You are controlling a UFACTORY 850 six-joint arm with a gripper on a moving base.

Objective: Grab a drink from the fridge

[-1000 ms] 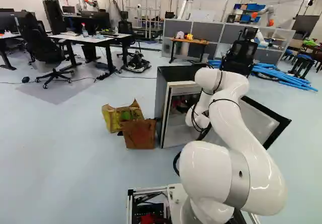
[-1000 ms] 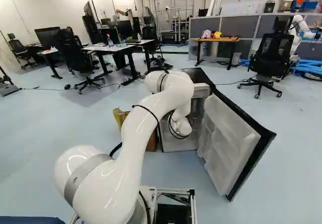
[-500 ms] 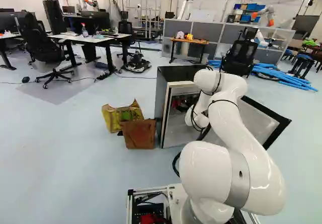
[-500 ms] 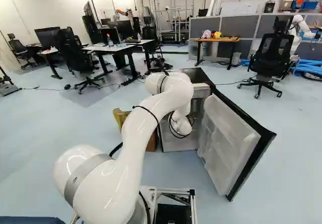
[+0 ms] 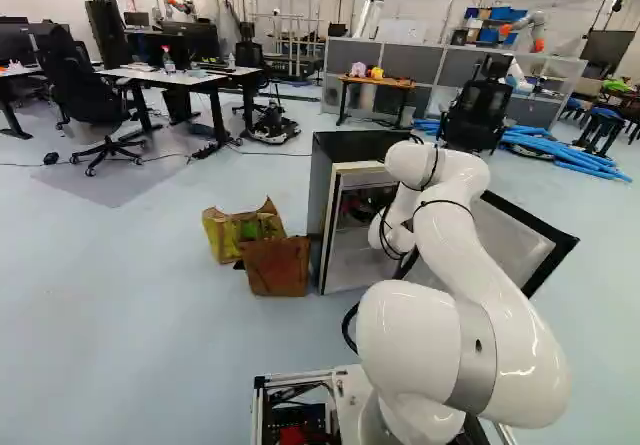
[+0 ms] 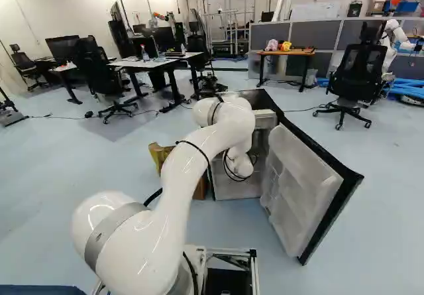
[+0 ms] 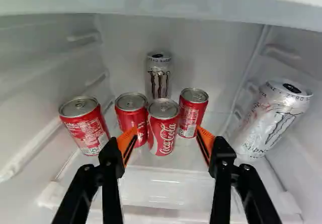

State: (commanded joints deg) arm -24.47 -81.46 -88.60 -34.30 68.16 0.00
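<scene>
black tool (image 7: 167,129) wide open near cans (image 7: 162,136)

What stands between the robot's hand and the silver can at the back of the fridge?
The wrist view shows a front red can between the hand and the back silver can, flanked by two more red cans.

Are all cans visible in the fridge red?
No, the wrist view shows two silver cans as well as four red cans.
</scene>
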